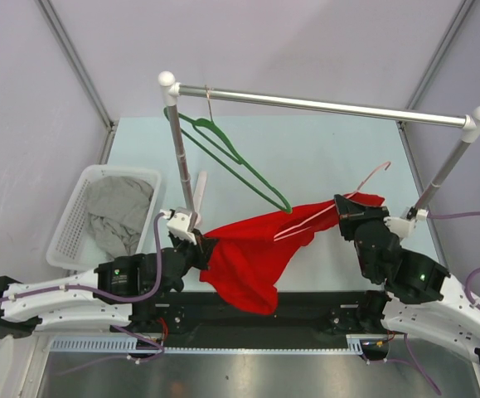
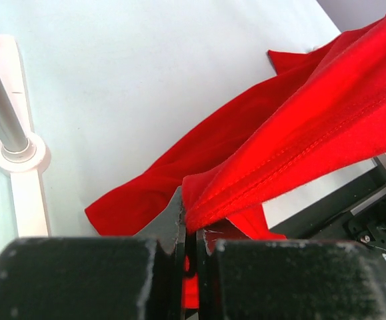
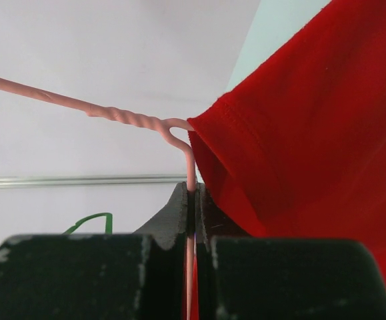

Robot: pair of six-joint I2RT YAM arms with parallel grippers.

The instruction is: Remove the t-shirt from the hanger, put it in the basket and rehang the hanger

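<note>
Top external view: a pale blue-green surface (image 1: 331, 149) fills the middle, walled in grey at the back and on both sides. A silver rail (image 1: 322, 105) crosses above it on two slanted posts, with white ball caps at its ends. The far half of the surface, under the rail, lies bare.

A red t-shirt (image 1: 248, 257) hangs stretched between the two arms near the front edge. Its lowest fold droops over the dark strip where the arm bases sit. A white slotted basket (image 1: 82, 207) sits at the left edge of the surface and holds a crumpled grey cloth (image 1: 119, 215).

A green hanger (image 1: 216, 133) hangs from the rail near the left post, tilted, with its lower corner just above the t-shirt. A pink hanger (image 1: 306, 220) is off the rail, and part of it is inside the t-shirt's right end.

The left end effector (image 1: 205, 249) is closed on the t-shirt's left edge, close beside the base of the left post. In the left wrist view, its jaws pinch a stitched fold of red fabric (image 2: 299, 147).

The right end effector (image 1: 345, 211) is clamped on the pink hanger. The right wrist view shows the wire (image 3: 179, 133) held between its jaws just below the twisted neck, with a hemmed edge of the t-shirt (image 3: 299, 133) touching it.
</note>
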